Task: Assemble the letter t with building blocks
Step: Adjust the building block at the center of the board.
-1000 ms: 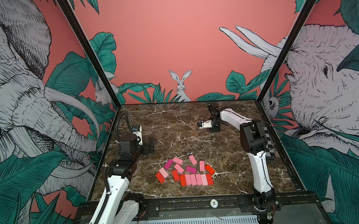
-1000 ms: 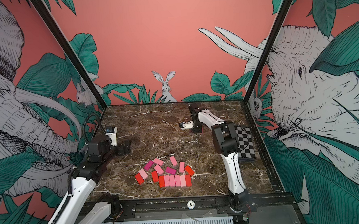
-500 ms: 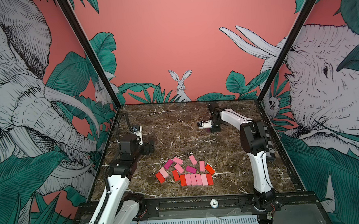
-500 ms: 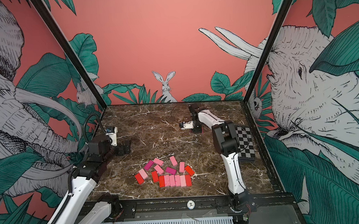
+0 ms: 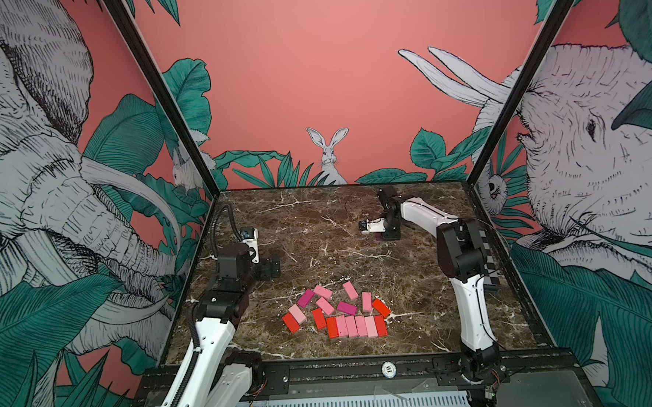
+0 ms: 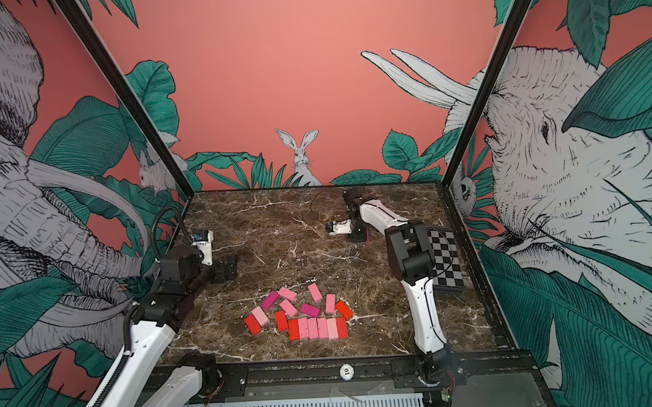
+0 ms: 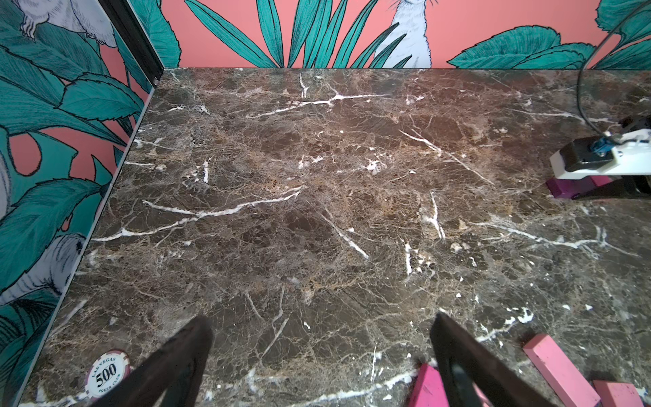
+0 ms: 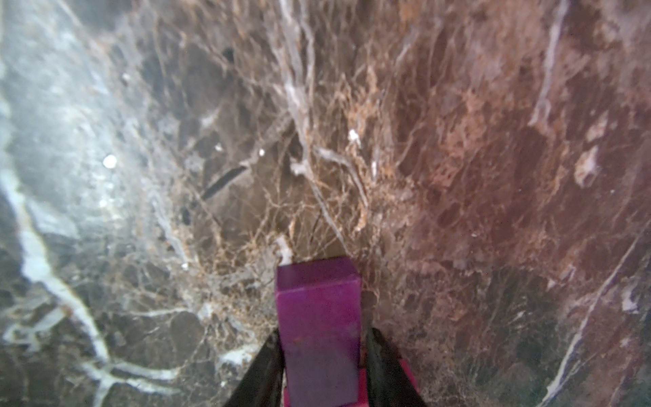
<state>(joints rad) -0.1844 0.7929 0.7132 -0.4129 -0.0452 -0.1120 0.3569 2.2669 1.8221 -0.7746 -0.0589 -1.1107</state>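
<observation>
Right claw [image 5: 390, 234] is down on the marble surface [image 5: 310, 216], toward the far edge, right of middle. The dark purple block [image 8: 317, 299] lies between my fingers [image 8: 262, 370], sticking out past the tips. One finger touches its side and a thin sliver shows at the other, so I cannot tell whether I grip it or stand loose. A magenta block [image 7: 599, 180] sits just behind it under my wrist; abutting or overlapped, unclear. Left claw [image 7: 320, 320] is spread wide, holding nothing, near the left edge. The other building blocks [image 5: 347, 308] lie near the front edge at middle, well apart from the right claw: a row of six [image 5: 356, 326] side by side, red at both ends, with looser ones just behind it. Checkerboard plate [image 6: 444, 255] lies along the right edge.
</observation>
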